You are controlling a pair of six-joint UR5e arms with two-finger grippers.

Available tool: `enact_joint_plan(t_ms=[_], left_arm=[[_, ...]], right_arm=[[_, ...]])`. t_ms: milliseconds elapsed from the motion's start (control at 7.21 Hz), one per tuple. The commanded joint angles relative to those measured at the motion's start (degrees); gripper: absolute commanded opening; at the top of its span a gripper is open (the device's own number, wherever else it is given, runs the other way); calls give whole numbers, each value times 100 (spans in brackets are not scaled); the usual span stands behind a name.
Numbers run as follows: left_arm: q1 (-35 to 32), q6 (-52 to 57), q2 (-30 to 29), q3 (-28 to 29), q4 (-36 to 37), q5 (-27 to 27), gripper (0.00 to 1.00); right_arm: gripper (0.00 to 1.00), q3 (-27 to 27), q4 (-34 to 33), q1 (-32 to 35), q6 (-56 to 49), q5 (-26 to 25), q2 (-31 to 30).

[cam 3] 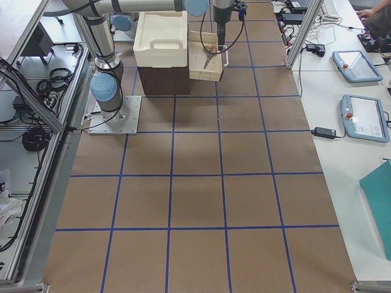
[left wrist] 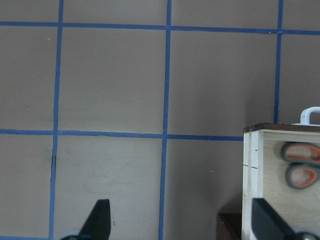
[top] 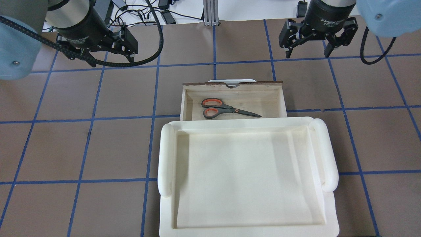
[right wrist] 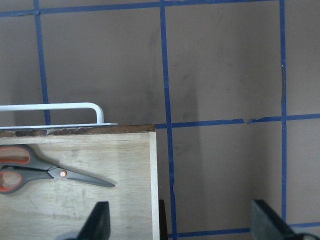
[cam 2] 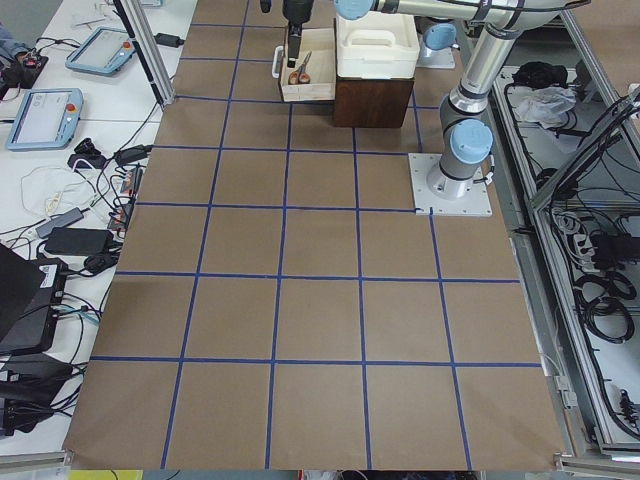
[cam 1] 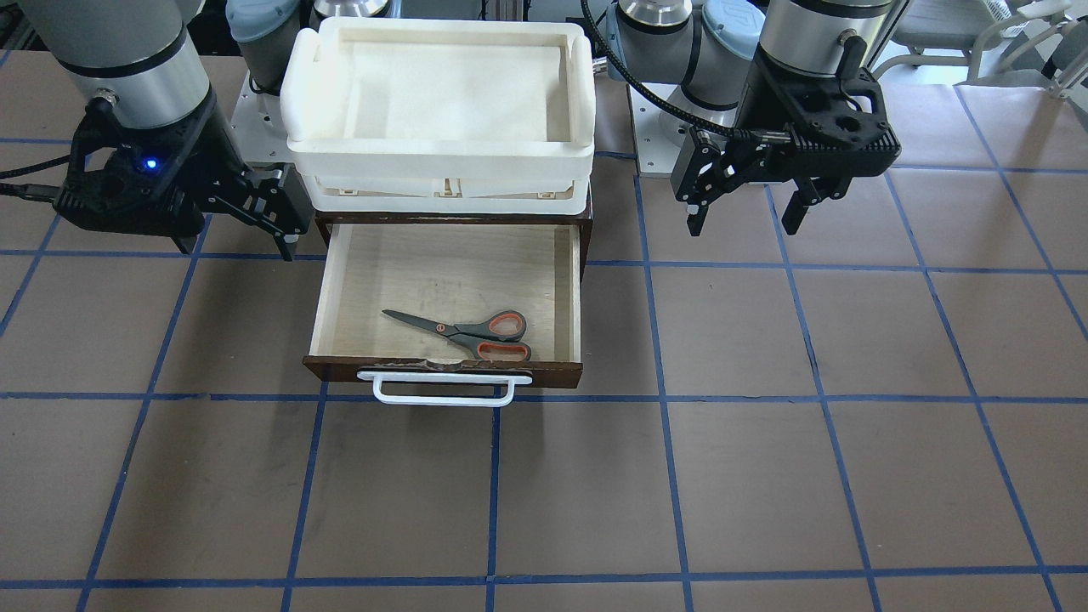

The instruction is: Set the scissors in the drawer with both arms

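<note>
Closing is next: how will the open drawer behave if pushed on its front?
The drawer looks like rigid wood, so it should likely slide in as one piece. An off-centre push might skew it; the white handle sits mid-front. The scissors lie loose on the floor and may shift.

I'm looking in on a robotics lab. The table [cam 2: 320, 320] is covered in brown paper marked with a blue tape grid [cam 2: 283, 276]. A robot arm [cam 2: 468, 148] is bolted to a steel plate [cam 2: 476, 206] at the robot-side edge. Along the operators' edge, white benches carry teach pendants [cam 3: 365, 117], power bricks and loose cables [cam 2: 70, 205]. Aluminium framing [cam 3: 300, 33] rises beside that edge.
</note>
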Motion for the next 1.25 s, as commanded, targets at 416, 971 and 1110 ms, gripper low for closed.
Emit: enact_joint_plan(t_ms=[416,971,1110], left_arm=[[2,39,-17,-5,-47,1,100],[-7,48,-9,-5,-56,9,100],[-7,48,-9,-5,-56,9,100]], right_arm=[[100,0,-89,0,-3,32,8],[100,0,-73,-18,15,85,0],[100,44,-90,-9,15,111,-1]])
